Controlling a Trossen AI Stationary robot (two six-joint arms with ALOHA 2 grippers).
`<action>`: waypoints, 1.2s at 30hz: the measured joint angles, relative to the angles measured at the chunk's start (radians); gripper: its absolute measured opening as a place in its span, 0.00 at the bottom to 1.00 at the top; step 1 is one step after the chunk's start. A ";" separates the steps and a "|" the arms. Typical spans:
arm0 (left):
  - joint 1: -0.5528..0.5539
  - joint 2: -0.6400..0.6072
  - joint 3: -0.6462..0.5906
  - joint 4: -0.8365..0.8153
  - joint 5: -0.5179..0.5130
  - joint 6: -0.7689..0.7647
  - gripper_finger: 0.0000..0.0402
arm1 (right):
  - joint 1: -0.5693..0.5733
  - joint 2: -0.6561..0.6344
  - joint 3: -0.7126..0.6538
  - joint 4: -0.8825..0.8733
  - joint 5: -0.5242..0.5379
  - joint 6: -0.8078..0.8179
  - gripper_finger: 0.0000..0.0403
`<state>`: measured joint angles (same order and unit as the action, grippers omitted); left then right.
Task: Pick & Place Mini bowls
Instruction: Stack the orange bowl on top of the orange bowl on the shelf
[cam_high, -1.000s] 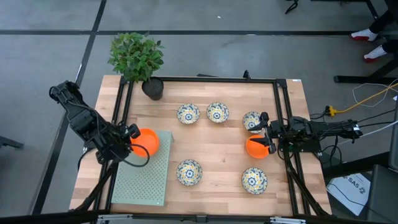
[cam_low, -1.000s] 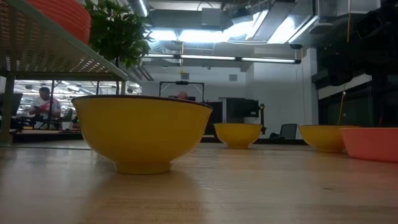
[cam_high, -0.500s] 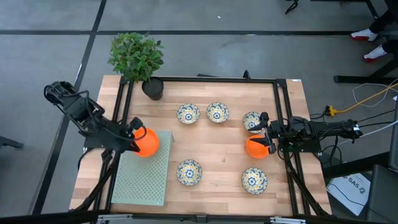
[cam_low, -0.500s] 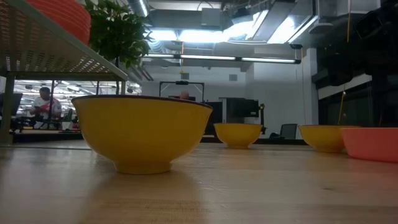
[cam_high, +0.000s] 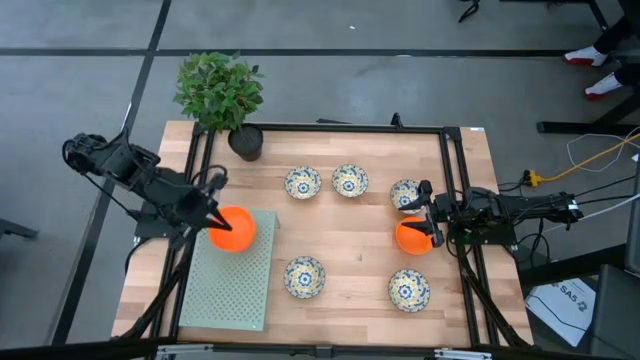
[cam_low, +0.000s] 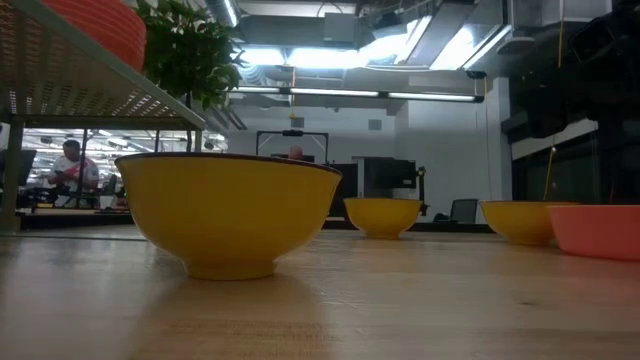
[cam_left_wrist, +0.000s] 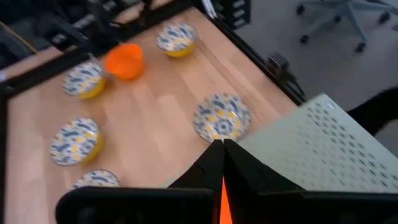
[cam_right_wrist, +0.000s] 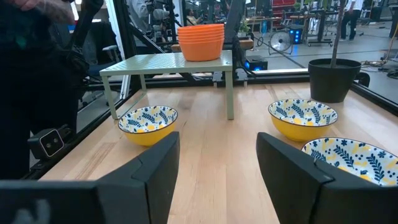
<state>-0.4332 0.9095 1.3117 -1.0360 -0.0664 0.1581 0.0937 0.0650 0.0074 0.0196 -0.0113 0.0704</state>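
With the left gripper (cam_high: 213, 222) pinched shut by the orange stack (cam_high: 233, 228) at left, we hold the open right gripper (cam_high: 428, 216) squarely over its orange bowl (cam_high: 411, 237).

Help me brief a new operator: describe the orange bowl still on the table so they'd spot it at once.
On the wooden table, look to the right edge, where the right arm's pincer waits open. The orange bowl sits right at it, between two patterned bowls; it is the only plain orange one on bare wood.
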 joint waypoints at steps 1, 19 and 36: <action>0.017 0.003 0.000 0.018 0.001 0.010 0.02 | 0.000 0.000 0.000 0.000 0.000 0.000 0.53; 0.459 0.253 0.000 0.465 0.034 -0.015 0.01 | 0.000 0.000 0.000 0.000 0.000 0.000 0.53; 0.637 0.275 0.000 0.505 0.035 -0.304 0.01 | -0.011 0.000 0.000 0.042 0.250 -0.231 0.53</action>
<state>0.2039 1.1843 1.3117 -0.5308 -0.0315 -0.1461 0.0826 0.0647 0.0074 0.0616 0.2383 -0.1604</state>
